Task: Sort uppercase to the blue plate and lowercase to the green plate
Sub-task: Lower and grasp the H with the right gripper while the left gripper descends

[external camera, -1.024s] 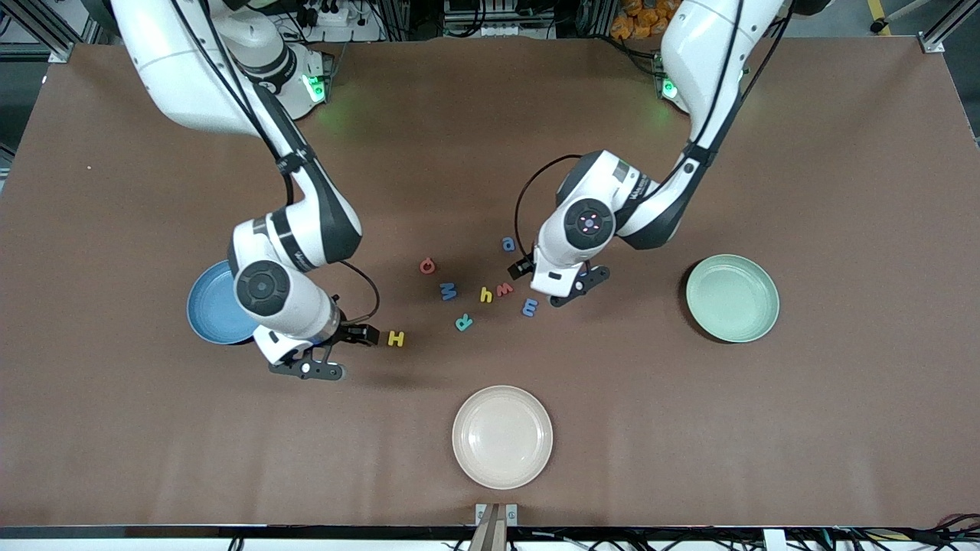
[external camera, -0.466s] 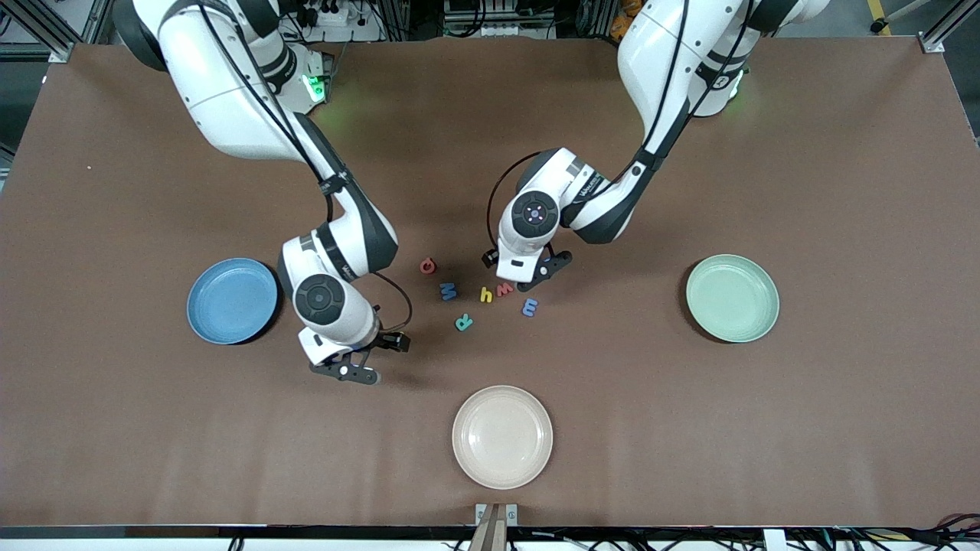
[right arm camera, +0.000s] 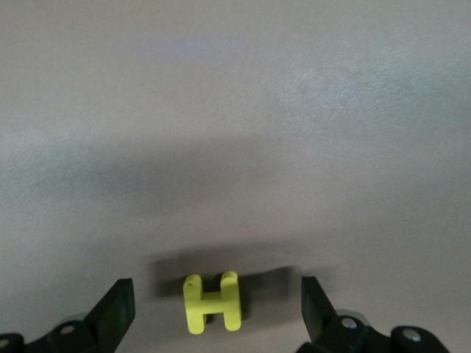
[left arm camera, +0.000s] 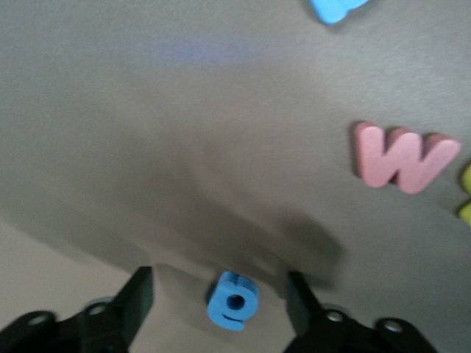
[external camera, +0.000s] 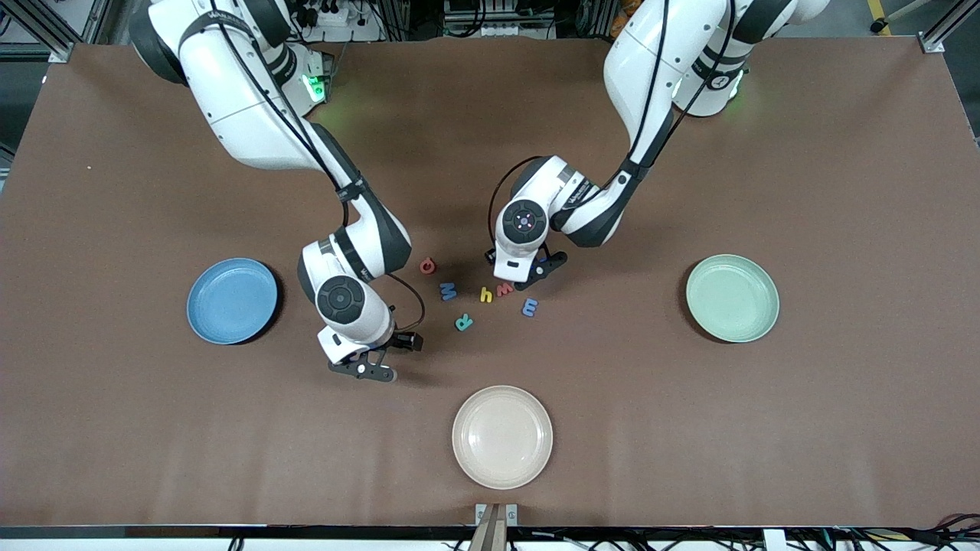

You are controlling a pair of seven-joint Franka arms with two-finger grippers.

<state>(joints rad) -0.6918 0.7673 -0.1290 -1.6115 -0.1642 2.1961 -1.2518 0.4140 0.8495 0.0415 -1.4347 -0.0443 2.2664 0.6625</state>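
Six letters show in the front view: a red G [external camera: 427, 265], blue M [external camera: 448, 291], yellow h [external camera: 485, 295], red w [external camera: 504, 289], blue m [external camera: 529, 307] and teal R [external camera: 463, 322]. My left gripper [external camera: 528, 272] is low over the blue a [left arm camera: 232, 300]. That letter lies flat between the open fingers [left arm camera: 140, 294] with a gap on each side. My right gripper [external camera: 379, 356] is open around the yellow H [right arm camera: 213, 301], which lies on the table untouched. The blue plate [external camera: 232, 300] sits toward the right arm's end. The green plate [external camera: 732, 297] sits toward the left arm's end.
A cream-white plate [external camera: 501, 436] sits nearer the front camera than the letters. In the left wrist view the red w [left arm camera: 403, 157] lies close to the blue a, with another blue letter [left arm camera: 335, 9] farther off. Brown table surrounds everything.
Both arms swung in toward the letter cluster. My right gripper came down around the H, and my left came down around the a, its fingers narrowing a little.
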